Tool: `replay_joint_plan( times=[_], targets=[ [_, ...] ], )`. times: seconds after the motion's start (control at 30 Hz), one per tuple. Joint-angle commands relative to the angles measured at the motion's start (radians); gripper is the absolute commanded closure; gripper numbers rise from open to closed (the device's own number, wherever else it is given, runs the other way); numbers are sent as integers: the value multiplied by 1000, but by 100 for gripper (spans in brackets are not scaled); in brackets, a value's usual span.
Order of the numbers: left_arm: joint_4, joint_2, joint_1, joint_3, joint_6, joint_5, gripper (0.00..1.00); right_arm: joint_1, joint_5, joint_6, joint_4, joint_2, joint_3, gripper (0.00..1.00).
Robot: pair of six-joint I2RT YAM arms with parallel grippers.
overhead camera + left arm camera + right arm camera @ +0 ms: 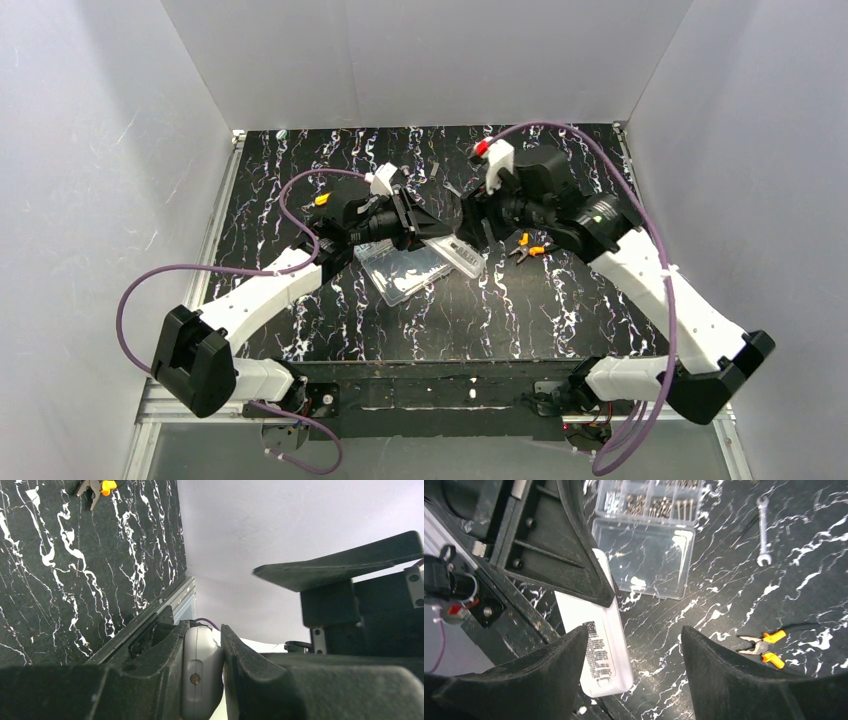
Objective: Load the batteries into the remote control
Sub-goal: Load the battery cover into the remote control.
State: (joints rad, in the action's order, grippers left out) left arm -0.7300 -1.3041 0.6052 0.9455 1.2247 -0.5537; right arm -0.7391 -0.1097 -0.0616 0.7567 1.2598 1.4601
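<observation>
The white remote control (pixel 596 645) is held above the table, its back with a printed label and closed cover facing the right wrist camera. My left gripper (pixel 202 630) is shut on it, pinching its narrow end (pixel 200 675) between both fingers. In the top view the left gripper (pixel 432 230) and the remote (pixel 465 258) sit at the table's middle. My right gripper (pixel 634 630) is open and empty, with its left finger beside the remote's free end; in the top view it (pixel 472 228) faces the left one. No batteries show.
A clear plastic compartment box (pixel 644 555) lies open on the black marbled table (pixel 560 310), with screws in its far half. A small wrench (pixel 764 530) lies to its right. Orange-handled pliers (pixel 761 647) lie near the right gripper, also in the top view (pixel 530 248).
</observation>
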Motion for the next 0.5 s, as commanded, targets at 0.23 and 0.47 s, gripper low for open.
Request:
replay_joint_plan(
  times=[0.23, 0.47],
  targets=[
    [-110, 12, -1, 59, 4, -14, 100, 176, -128, -284, -112, -180, -96, 15],
    [-183, -16, -17, 102, 14, -11, 100, 228, -190, -651, -379, -321, -336, 14]
  ],
)
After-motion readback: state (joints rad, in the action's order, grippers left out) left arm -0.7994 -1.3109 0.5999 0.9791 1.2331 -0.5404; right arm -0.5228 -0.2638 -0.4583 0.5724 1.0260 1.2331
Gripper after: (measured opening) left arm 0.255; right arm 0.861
